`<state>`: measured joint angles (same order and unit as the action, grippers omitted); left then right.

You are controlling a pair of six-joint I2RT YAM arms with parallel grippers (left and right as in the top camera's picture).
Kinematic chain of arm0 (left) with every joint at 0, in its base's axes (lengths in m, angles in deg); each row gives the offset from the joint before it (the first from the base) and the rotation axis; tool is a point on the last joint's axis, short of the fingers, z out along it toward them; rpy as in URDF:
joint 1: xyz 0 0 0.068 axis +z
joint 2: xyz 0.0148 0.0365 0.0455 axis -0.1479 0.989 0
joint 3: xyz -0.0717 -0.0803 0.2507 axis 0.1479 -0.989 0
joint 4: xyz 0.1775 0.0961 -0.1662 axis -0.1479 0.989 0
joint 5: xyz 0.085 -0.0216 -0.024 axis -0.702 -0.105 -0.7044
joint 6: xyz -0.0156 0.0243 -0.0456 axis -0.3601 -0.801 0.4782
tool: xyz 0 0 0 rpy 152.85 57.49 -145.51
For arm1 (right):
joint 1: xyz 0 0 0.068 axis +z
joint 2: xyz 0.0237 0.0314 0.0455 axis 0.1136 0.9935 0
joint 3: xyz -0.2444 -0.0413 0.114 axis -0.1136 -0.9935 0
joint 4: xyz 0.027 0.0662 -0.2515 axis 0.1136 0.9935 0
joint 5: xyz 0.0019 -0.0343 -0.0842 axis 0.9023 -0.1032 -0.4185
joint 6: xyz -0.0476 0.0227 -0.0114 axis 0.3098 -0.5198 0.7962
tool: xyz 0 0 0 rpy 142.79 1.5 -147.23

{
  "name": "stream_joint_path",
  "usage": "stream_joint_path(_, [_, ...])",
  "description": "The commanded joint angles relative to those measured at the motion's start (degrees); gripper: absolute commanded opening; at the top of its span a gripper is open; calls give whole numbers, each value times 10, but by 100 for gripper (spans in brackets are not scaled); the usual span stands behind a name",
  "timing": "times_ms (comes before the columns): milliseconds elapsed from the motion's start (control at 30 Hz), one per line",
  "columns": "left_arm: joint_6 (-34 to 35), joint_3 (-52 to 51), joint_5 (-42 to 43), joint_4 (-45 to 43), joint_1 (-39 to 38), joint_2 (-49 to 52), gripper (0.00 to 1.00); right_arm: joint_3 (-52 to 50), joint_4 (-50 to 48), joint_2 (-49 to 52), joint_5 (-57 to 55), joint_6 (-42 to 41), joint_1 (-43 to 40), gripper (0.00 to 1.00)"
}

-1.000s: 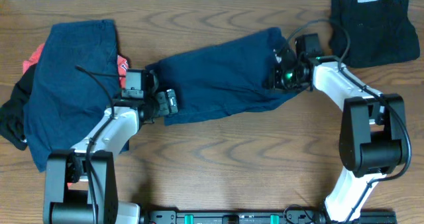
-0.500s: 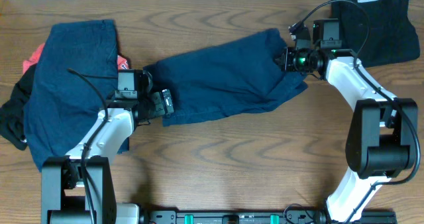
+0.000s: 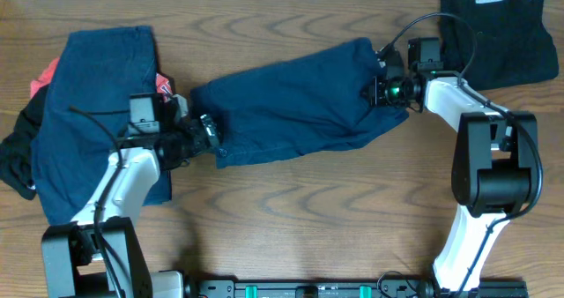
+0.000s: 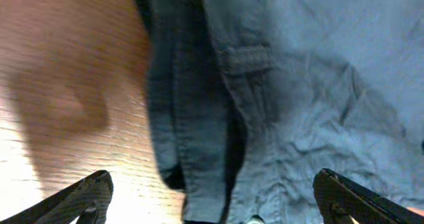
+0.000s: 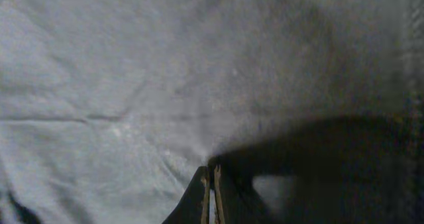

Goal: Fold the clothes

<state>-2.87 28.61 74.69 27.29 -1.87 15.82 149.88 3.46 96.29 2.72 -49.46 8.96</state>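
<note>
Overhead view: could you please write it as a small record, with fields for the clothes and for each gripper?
middle garment: navy, lying slanted and wrinkled on the table
left pile: navy piece over a red-orange piece and a black piece
top right: black garment, lying apart
left gripper: open, at the middle garment's left end
right gripper: shut, at its right end; whether it pinches cloth is unclear

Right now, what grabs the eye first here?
A navy garment lies stretched across the middle, with the open left gripper at its left end and the shut right gripper at its right end. A heap of clothes lies at far left, navy on top. A black garment sits in the far right corner.
</note>
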Motion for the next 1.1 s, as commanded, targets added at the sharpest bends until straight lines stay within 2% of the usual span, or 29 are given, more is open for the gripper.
stream_joint_path(0, [3,9,23,-2,22,-6,98,5,-3,30,0,16,-6,3])
stream_joint_path(600, [1,9,24,-88,26,80,99,5,-7,42,0,16,-4,4])
stream_joint_path(700, [3,9,44,-121,26,103,100,5,-6,42,-2,16,-5,4])
stream_joint_path(833, [9,9,86,-158,24,126,97,5,-6,42,-6,16,-5,4])
stream_joint_path(1067, [16,9,85,-165,-1,153,87,5,-7,42,-7,16,-5,3])
